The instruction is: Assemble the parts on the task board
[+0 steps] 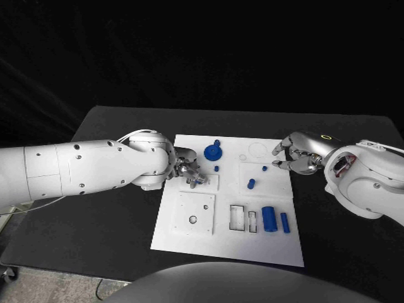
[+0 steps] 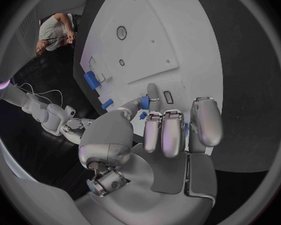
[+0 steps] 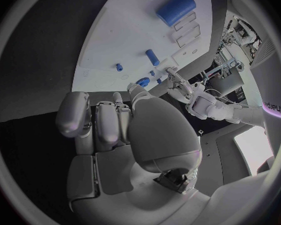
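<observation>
I am holding my left hand (image 1: pixel 187 169) over the far-left part of the white task board (image 1: pixel 193 243), pinching a small blue part (image 2: pixel 144 103) between its fingertips. My right hand (image 1: pixel 296 154) is hovering at the board's far-right edge, fingers curled, gripping nothing. Other blue parts (image 1: pixel 270 218) are lying on the board, which is resting on the desk (image 1: pixel 111 126).

A black worktop (image 1: pixel 348 252) with rounded corners stands before a dark curtain-like backdrop (image 1: pixel 202 50), with pale speckled floor (image 1: pixel 38 290) showing at its near left corner.
</observation>
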Available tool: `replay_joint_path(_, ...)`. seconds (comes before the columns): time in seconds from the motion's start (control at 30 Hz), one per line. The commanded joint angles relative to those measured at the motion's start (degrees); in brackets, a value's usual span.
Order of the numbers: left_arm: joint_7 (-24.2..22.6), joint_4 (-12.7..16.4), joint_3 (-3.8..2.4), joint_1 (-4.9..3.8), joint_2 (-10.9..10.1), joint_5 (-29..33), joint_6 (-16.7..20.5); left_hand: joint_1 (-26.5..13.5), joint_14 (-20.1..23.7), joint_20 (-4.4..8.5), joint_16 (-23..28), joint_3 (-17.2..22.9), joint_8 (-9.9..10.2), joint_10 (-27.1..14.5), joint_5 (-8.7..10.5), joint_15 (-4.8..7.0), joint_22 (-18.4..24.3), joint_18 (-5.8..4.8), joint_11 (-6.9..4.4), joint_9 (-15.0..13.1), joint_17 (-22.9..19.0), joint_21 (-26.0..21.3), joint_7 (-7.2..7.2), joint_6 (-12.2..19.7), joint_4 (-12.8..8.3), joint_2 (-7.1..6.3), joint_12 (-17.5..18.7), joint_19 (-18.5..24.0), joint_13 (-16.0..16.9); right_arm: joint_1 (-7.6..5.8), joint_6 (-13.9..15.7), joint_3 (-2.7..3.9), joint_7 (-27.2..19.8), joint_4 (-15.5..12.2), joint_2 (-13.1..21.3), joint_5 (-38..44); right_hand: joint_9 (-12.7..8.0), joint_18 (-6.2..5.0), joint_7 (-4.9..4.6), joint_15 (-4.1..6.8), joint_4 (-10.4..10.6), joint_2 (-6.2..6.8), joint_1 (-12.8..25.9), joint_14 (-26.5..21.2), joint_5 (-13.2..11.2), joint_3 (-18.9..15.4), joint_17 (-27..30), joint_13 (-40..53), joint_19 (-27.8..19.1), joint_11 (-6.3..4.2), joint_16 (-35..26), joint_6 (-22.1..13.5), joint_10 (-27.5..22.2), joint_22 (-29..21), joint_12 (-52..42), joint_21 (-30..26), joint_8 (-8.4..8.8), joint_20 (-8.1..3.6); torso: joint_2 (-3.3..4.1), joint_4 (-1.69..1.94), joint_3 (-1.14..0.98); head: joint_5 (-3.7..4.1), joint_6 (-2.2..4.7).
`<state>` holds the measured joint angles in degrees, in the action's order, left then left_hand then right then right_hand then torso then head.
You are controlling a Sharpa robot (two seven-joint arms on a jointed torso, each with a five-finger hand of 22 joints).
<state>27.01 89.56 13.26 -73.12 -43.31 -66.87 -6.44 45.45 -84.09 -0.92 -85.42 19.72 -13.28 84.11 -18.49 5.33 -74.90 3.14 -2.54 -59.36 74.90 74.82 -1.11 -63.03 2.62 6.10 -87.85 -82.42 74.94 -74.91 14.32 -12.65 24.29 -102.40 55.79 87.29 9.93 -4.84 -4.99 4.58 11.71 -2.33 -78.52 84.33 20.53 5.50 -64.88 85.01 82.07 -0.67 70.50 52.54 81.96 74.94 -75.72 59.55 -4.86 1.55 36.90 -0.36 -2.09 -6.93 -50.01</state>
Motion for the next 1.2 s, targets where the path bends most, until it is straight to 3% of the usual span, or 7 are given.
replay_joint_path(0.03,-0.2,0.0,0.05,0.06,0.1,-0.6,-2.1,-0.7,-5.0,0.16,0.3,-0.2,-0.4,4.6,1.82,0.4,-3.5,0.65,-0.37,-0.1,13.0,-0.3,0.08,0.2,0.6,-0.03,0.2,-0.1,13.8,0.03,-0.5,0.01,0.5,0.0,0.0,0.0,-0.1,-0.85,0.03,0.17,0.1,-0.01,-0.5,1.5,0.2,0.3,0.1,-11.4,-0.4,-0.39,-0.2,0.4,0.0,6.0,0.2,-0.3,0.32,0.06,0.02,0.0,0.03,-0.01,0.01)
replay_joint_path(0.23,-0.2,-0.1,0.05,0.06,0.2,-0.5,-2.1,-1.0,-5.0,0.15,0.4,-0.3,-0.3,4.6,2.73,0.39,-3.4,0.67,-0.36,-0.2,13.0,-0.4,0.07,0.2,0.8,-0.05,0.2,-0.1,13.8,0.13,-0.5,0.01,0.5,0.1,0.0,-0.1,-0.1,-0.85,0.03,0.17,0.1,-0.01,-0.5,1.5,0.2,0.3,0.1,-11.4,-0.4,-0.39,-0.2,0.4,0.0,6.0,0.2,-0.3,0.32,0.06,0.0,0.0,0.01,-0.1,0.01)
replay_joint_path(0.37,-0.2,-0.2,0.05,0.06,0.3,-0.5,-2.0,-0.7,-5.0,0.16,0.5,0.0,-0.3,4.6,1.62,0.4,-3.5,0.68,-0.39,-0.3,13.0,-0.5,0.12,0.3,0.5,0.1,0.3,-0.1,13.8,0.21,-0.6,0.01,0.5,0.2,0.0,-0.2,-0.1,-0.85,0.03,0.17,0.1,-0.01,-0.5,1.5,0.2,0.3,0.1,-11.4,-0.4,-0.39,-0.2,0.4,0.0,6.0,0.2,-0.3,0.32,0.06,-0.02,-0.03,-0.01,-0.15,0.01)
replay_joint_path(0.57,-0.2,-0.5,0.05,0.06,0.6,-0.5,-1.5,-2.7,-5.0,0.07,0.7,-2.2,0.0,4.6,9.64,0.28,-3.6,0.68,-0.24,-0.4,13.0,-0.7,-0.08,0.2,3.0,-0.28,0.4,-0.1,13.7,0.28,-0.7,0.01,0.6,0.1,0.0,-0.3,-0.1,-0.87,-0.01,0.15,0.0,0.01,-0.5,1.5,0.2,0.4,0.1,-11.5,-0.4,-0.37,-0.3,0.5,0.0,6.0,0.2,-0.4,0.33,0.07,0.02,-0.03,0.03,-0.06,0.01)
replay_joint_path(0.87,-0.3,-0.8,0.05,0.06,0.7,-0.4,-0.7,-4.7,-5.0,-0.04,0.9,-5.4,0.5,4.5,12.68,0.17,-3.6,0.72,-0.1,-0.3,13.0,-1.1,-0.23,0.1,6.4,-0.45,0.5,-0.1,13.7,0.34,-0.8,0.01,0.7,0.1,0.1,-0.3,-0.1,-0.87,-0.01,0.15,0.0,0.01,-0.5,1.5,0.2,0.4,0.1,-11.5,-0.4,-0.37,-0.3,0.5,0.0,6.0,0.2,-0.4,0.33,0.07,-0.02,0.0,0.03,-0.05,0.01)
replay_joint_path(1.07,-0.3,-0.8,0.05,0.06,0.7,-0.4,-0.4,-4.7,-5.0,-0.05,0.9,-5.8,0.6,4.5,12.64,0.16,-3.7,0.72,-0.09,-0.3,13.0,-1.1,-0.23,0.0,6.7,-0.4,0.5,-0.1,13.7,0.43,-0.9,0.01,0.7,0.2,0.1,-0.5,-0.1,-0.88,-0.03,0.15,0.0,0.02,-0.5,1.5,0.3,0.5,0.2,-11.6,-0.4,-0.36,-0.3,0.5,0.0,5.9,0.3,-0.5,0.34,0.08,-0.01,0.0,0.02,-0.05,0.01)
replay_joint_path(1.2,-0.4,-0.8,0.05,0.06,0.7,-0.4,-0.2,-1.9,-5.0,-0.03,1.0,-5.1,0.9,4.5,8.55,0.18,-3.8,0.73,-0.14,-0.3,12.9,-1.3,-0.18,0.2,4.9,-0.18,0.5,-0.1,13.7,0.52,-1.0,0.01,0.7,0.2,0.0,-0.6,-0.1,-0.88,-0.03,0.15,0.0,0.02,-0.5,1.5,0.3,0.5,0.2,-11.6,-0.4,-0.36,-0.3,0.5,0.0,5.9,0.3,-0.5,0.34,0.08,-0.01,-0.02,0.03,-0.1,0.01)
